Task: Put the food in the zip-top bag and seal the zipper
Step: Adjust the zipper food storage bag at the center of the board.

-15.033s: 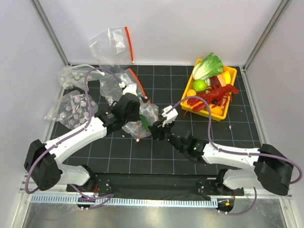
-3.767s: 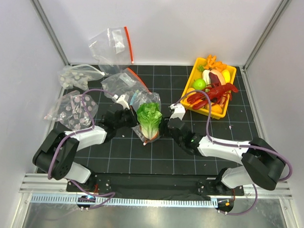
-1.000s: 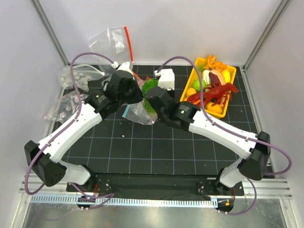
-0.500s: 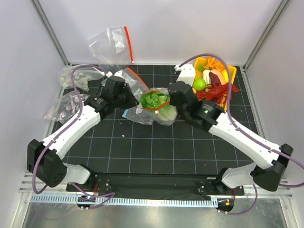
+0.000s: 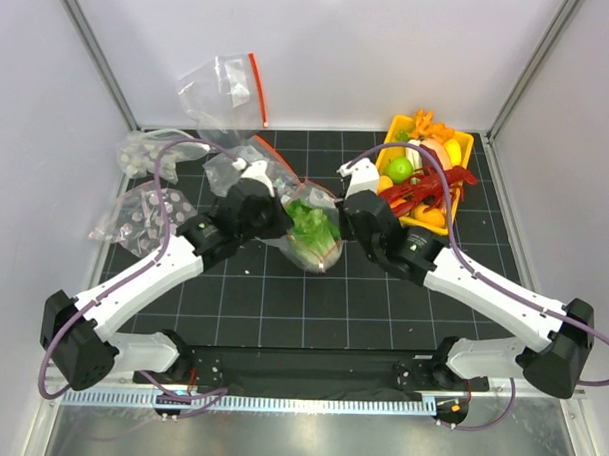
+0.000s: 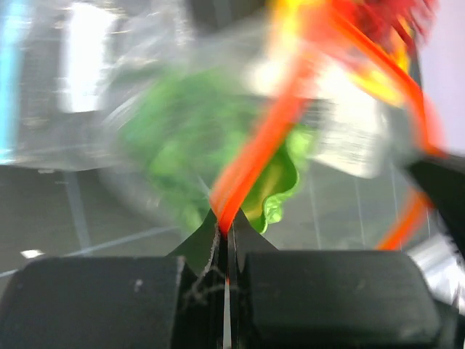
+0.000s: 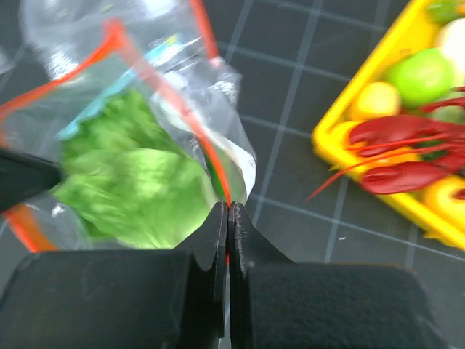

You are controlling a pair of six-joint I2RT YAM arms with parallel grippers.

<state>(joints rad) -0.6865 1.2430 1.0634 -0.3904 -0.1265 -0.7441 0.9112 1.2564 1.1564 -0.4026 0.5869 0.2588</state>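
Note:
The clear zip-top bag (image 5: 322, 251) hangs between my two grippers over the middle of the mat, with the green lettuce (image 5: 307, 226) inside it. My left gripper (image 5: 282, 216) is shut on the left end of the red-orange zipper (image 6: 256, 142). In the left wrist view the left gripper (image 6: 225, 222) pinches the strip, with the blurred lettuce (image 6: 178, 138) behind it. My right gripper (image 5: 341, 221) is shut on the zipper's right end. The right wrist view shows the right gripper (image 7: 228, 208), the zipper (image 7: 212, 161) and the lettuce (image 7: 127, 182). The bag's mouth gapes between them.
A yellow tray (image 5: 468, 146) at the back right holds a red lobster (image 5: 429, 186), a round green fruit (image 5: 399, 169) and yellow-orange pieces. Another clear bag (image 5: 224, 90) leans on the back wall. Dotted pouches (image 5: 145, 217) lie at the left.
Both arms have carried the bag with the lettuce a little toward the front of the mat. The right gripper has come away from the tray and stands closer to the left one.

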